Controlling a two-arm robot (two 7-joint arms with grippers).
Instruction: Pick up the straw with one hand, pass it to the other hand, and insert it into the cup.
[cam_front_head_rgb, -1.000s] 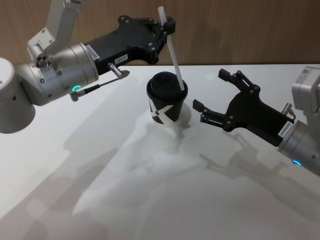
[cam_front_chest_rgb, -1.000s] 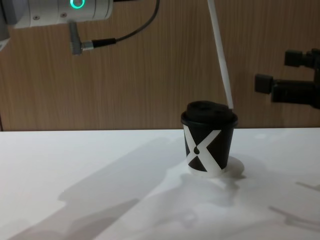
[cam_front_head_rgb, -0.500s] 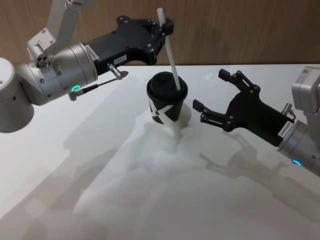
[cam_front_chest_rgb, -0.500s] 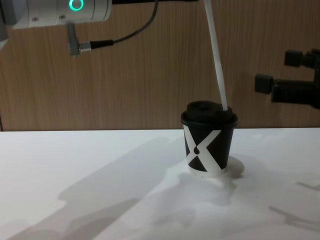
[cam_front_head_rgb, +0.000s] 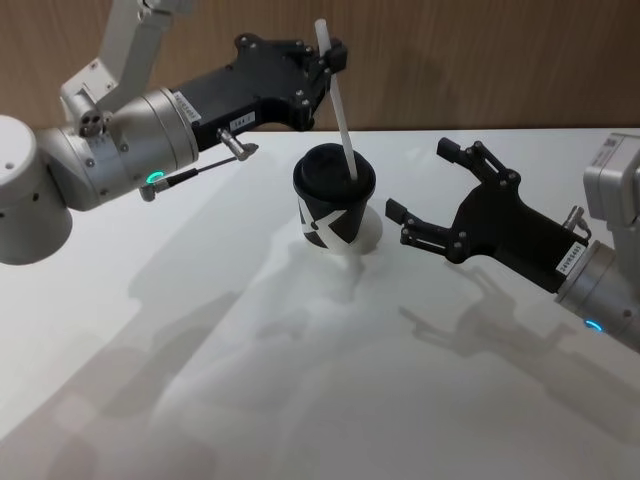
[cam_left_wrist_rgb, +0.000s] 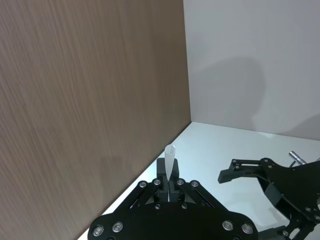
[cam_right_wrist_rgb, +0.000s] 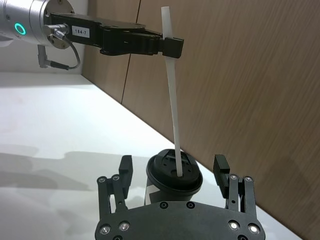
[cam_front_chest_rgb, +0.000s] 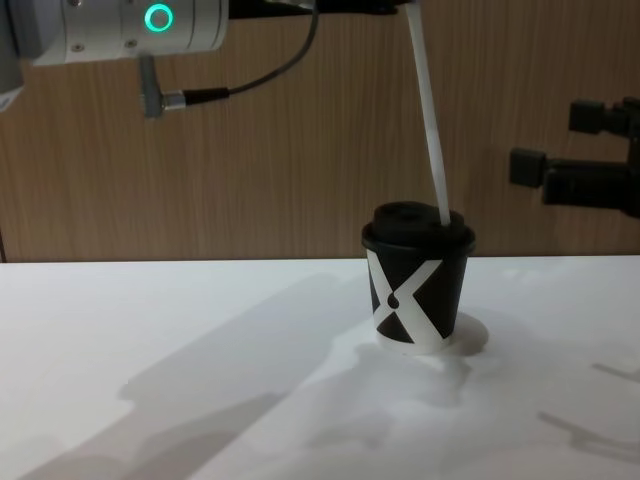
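Observation:
The black cup (cam_front_head_rgb: 331, 212) with a white X stands upright on the white table, also in the chest view (cam_front_chest_rgb: 415, 290) and right wrist view (cam_right_wrist_rgb: 172, 181). My left gripper (cam_front_head_rgb: 330, 56) hangs above and behind it, shut on the upper end of the white straw (cam_front_head_rgb: 340, 110). The straw (cam_front_chest_rgb: 430, 130) slants down and its lower tip meets the domed lid's top; whether it has entered the lid I cannot tell. My right gripper (cam_front_head_rgb: 420, 190) stands open to the cup's right, apart from it, with nothing between its fingers.
A wooden wall (cam_front_head_rgb: 480, 60) rises close behind the cup. The left wrist's thin black cable (cam_front_head_rgb: 190, 172) hangs over the table (cam_front_head_rgb: 250, 380) to the cup's left. There is free room in front of the cup.
The straw's lower tip has shifted from the lid's right rim toward the lid's middle as my left gripper moved slightly left. The right arm has not moved.

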